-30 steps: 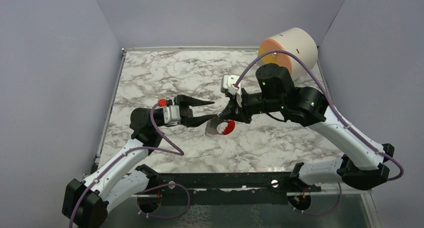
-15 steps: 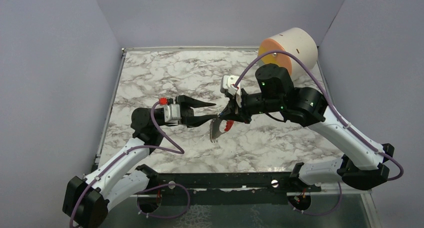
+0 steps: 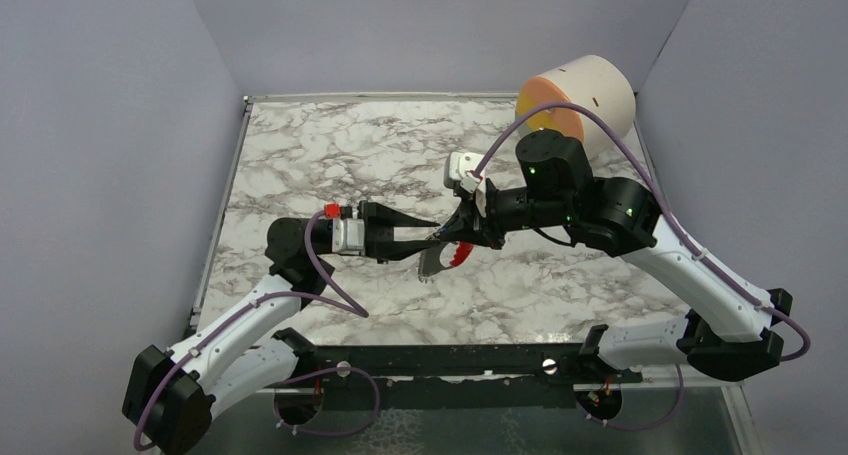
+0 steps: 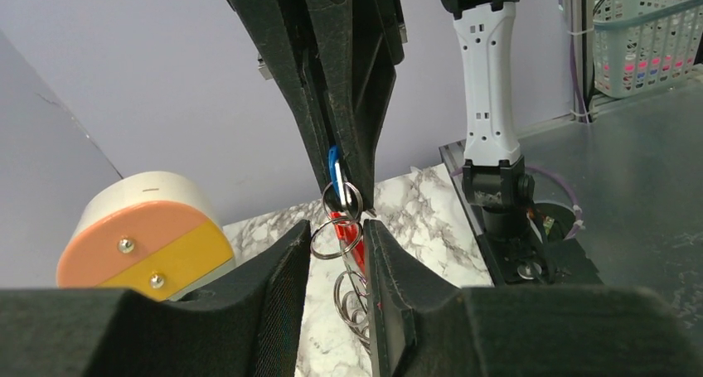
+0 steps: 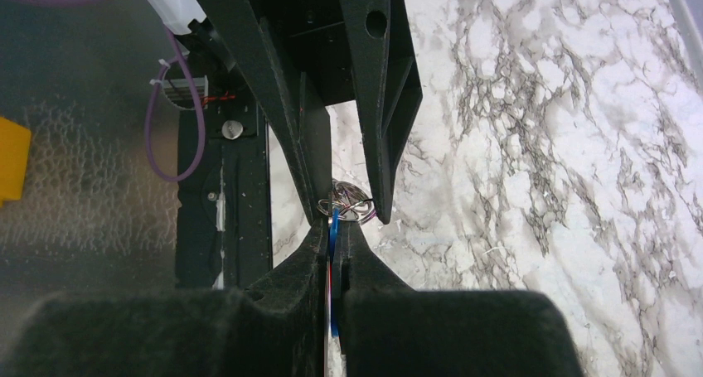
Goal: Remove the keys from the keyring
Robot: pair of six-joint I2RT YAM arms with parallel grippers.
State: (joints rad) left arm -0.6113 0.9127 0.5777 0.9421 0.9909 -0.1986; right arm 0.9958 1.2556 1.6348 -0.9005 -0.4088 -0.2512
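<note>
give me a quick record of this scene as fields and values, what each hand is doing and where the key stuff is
left hand: open, jaws apart on either side of the keyring
right hand: shut on the blue key
blue key: pinched edge-on, held above the table
keyring: hangs below the key, its red piece beside the grey strap
task status: key not yet off the keyring
background: white cylinder with a peach and yellow face, at the far right of the marble table
</note>
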